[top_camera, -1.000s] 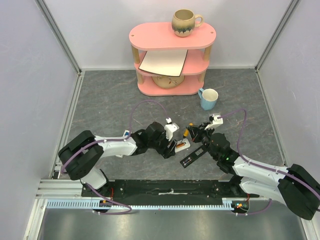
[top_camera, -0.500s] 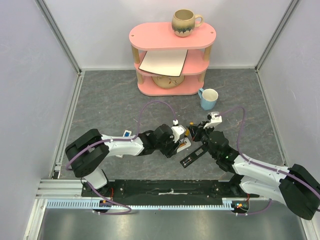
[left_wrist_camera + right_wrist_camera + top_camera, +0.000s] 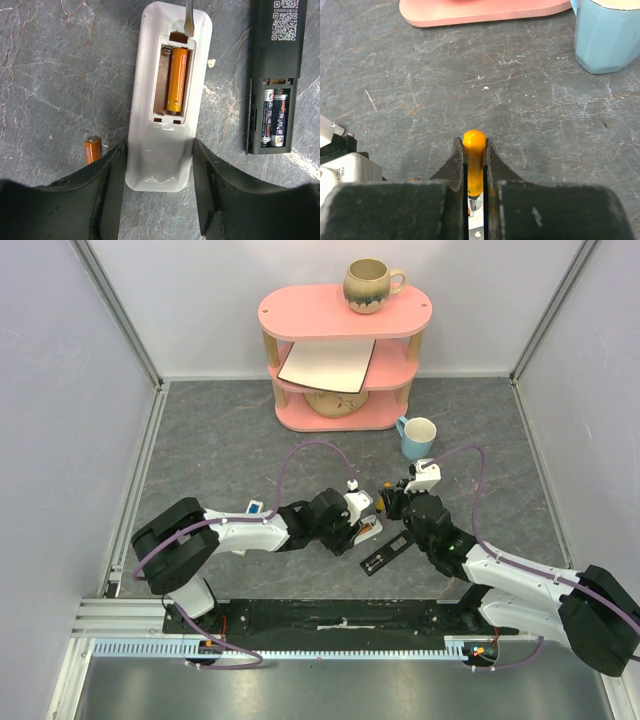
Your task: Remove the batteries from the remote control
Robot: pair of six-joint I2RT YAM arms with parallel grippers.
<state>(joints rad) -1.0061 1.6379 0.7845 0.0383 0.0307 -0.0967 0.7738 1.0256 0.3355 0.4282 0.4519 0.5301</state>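
A white remote (image 3: 150,75) lies back-up with its battery bay open. One orange battery (image 3: 177,80) sits in the bay's right slot; the left slot is empty. My left gripper (image 3: 159,146) is shut on the white remote's near end, a finger on each side. A loose orange battery (image 3: 91,150) lies on the floor to the left. A black remote (image 3: 280,55) lies to the right with two blue batteries (image 3: 274,117) in its open bay. My right gripper (image 3: 473,150) is shut on the orange screwdriver handle (image 3: 474,137). The screwdriver blade (image 3: 189,17) rests at the bay's far end.
A blue mug (image 3: 418,437) stands behind the right gripper (image 3: 392,502). A pink three-tier shelf (image 3: 343,355) stands at the back with a brown mug (image 3: 368,285) on top. The black remote (image 3: 388,553) lies near the front. Walls enclose the grey floor.
My left gripper has closed around the white remote's near end. My right gripper with the screwdriver has shifted slightly right and away.
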